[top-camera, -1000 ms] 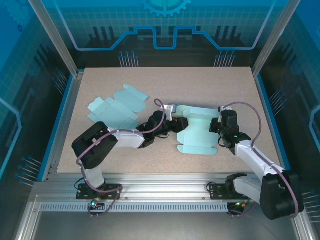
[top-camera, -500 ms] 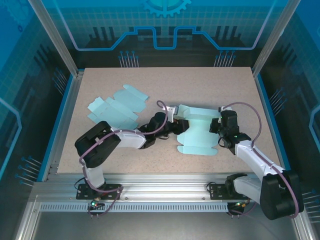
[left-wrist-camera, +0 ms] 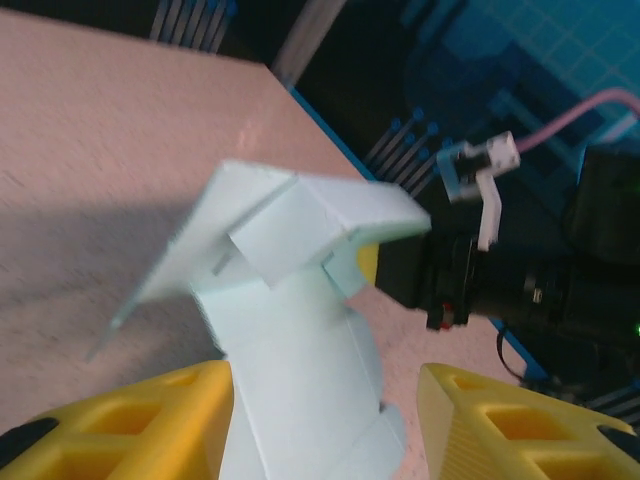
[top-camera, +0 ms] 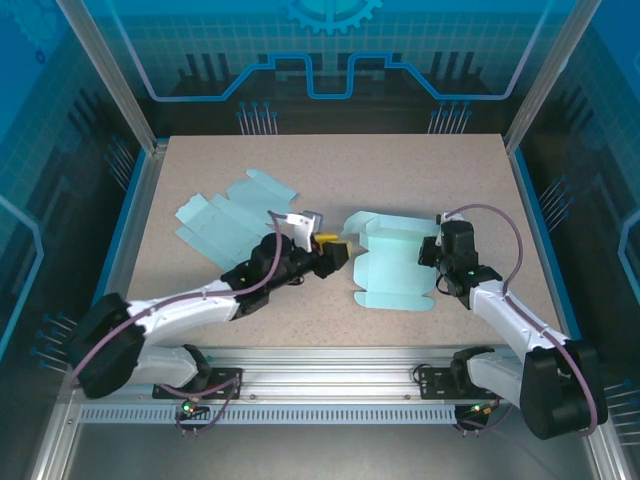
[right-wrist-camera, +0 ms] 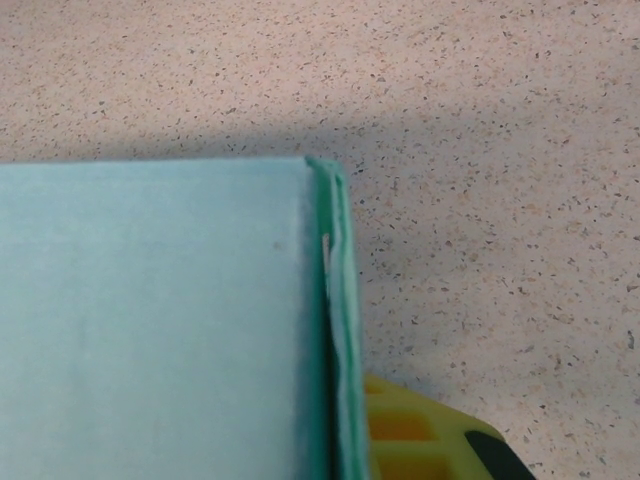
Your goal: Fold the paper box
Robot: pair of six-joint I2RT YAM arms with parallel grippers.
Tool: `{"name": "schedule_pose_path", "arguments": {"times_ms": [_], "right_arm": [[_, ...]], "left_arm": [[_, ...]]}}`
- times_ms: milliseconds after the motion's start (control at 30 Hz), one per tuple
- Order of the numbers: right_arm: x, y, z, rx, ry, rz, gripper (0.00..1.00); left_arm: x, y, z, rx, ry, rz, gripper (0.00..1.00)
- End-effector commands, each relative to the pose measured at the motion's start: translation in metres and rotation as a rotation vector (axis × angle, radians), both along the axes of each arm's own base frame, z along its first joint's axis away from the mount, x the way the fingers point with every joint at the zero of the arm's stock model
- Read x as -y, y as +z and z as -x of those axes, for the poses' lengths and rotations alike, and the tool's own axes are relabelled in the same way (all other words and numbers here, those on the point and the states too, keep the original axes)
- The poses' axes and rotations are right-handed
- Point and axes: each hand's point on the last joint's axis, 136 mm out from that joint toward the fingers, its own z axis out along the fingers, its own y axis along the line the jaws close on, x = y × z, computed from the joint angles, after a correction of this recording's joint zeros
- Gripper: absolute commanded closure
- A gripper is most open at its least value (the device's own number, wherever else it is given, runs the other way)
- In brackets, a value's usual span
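1. Left pincer (top-camera: 335,252): the jaws stand apart. In the left wrist view the two yellow fingers (left-wrist-camera: 130,420) frame the near end of the paper box (top-camera: 395,262) with a gap on each side. A raised flap of the box stands just ahead of the fingertips. The picture is blurred, so contact with the paper cannot be confirmed.

2. Right pincer (top-camera: 438,265): the jaws are together, clamped on the paper box at its right edge. In the right wrist view the doubled edge of the paper runs straight out from the pincer, and one yellow finger (right-wrist-camera: 420,440) shows just beside it.

3. The paper box lies on the table (top-camera: 400,170) between the two pincers, partly folded.

4. A flat paper sheet (top-camera: 235,215) lies beside the left pincer, its edge under the left wrist.
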Motion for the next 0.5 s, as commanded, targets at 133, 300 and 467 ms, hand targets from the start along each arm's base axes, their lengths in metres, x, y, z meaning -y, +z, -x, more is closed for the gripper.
{"name": "schedule_pose_path", "arguments": {"times_ms": [133, 300, 467], "right_arm": [[-0.006, 0.014, -0.008, 0.037, 0.012, -0.025, 1.0], [-0.006, 0.015, -0.008, 0.04, 0.014, -0.024, 1.0], [-0.006, 0.014, -0.007, 0.039, 0.013, -0.023, 1.0]], "left_arm": [[-0.068, -0.006, -0.056, 0.048, 0.282, -0.243, 0.48], [-0.063, -0.021, -0.102, 0.044, 0.283, -0.275, 0.48], [-0.036, -0.044, -0.133, 0.03, 0.238, -0.307, 0.48]]}}
